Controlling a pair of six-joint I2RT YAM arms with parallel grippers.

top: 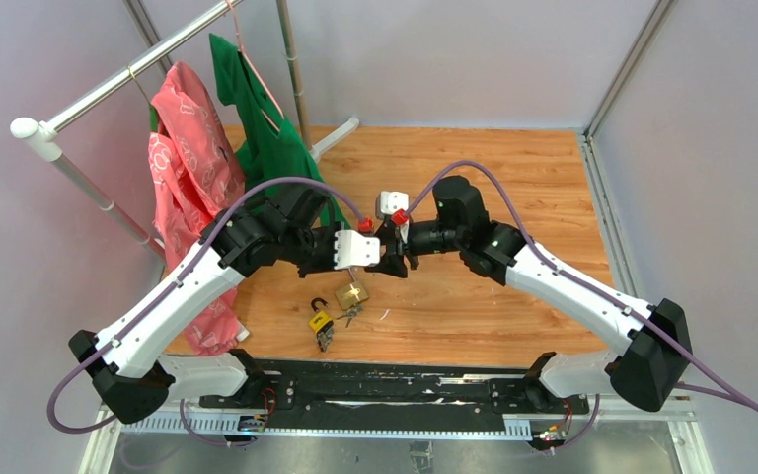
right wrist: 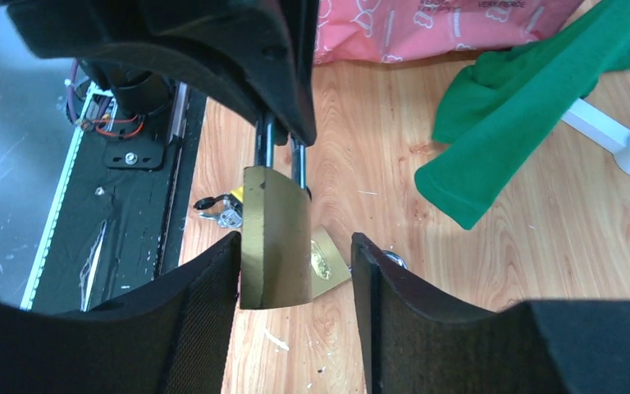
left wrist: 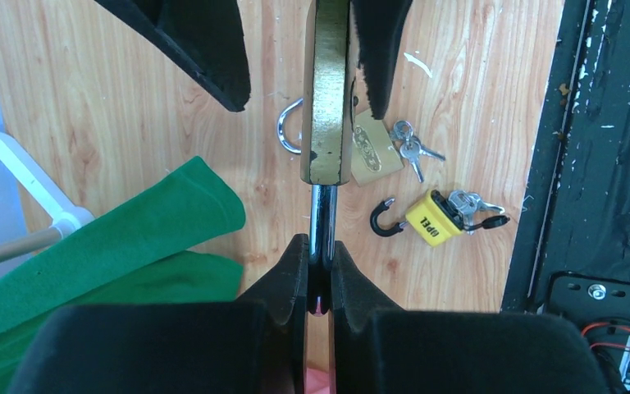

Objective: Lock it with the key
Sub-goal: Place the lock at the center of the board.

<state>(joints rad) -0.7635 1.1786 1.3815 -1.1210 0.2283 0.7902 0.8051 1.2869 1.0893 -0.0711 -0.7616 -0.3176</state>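
Progress: early, by my reading. A padlock is held up off the surface, but no key is in either end effector and none shows in the held padlock's body.
Done: the held padlock [left wrist: 328, 107] is gripped in the air over the middle of the wooden surface [left wrist: 131, 98], between the two arms.
Left to do: fetch a key, seat it in the keyway and turn it. That is my judgement only.
Left end effector [left wrist: 320, 250]: closed tight on the steel shackle [left wrist: 321, 213], with no gap showing between its pads and the bar.
Right end effector [right wrist: 295, 242]: parted and straddling the brass body. One finger is at or against the body's edge, the other stands off with a clear gap, so it grips nothing.
Shackle state: the right wrist view shows both legs running to the top of the body. I cannot tell whether it is latched.
Key bunch [left wrist: 410, 148]: lies on the surface below the held padlock, on the near side, touching a spare brass padlock [left wrist: 373, 152] whose shackle stands open.
Key relative to the end effectors: apart from both, down on the surface. The right one would have to let go of its straddle and drop to reach it.
Yellow padlock [left wrist: 433, 222]: just nearer and slightly left of the spare one, hooked shackle open, with its own keys at its end.
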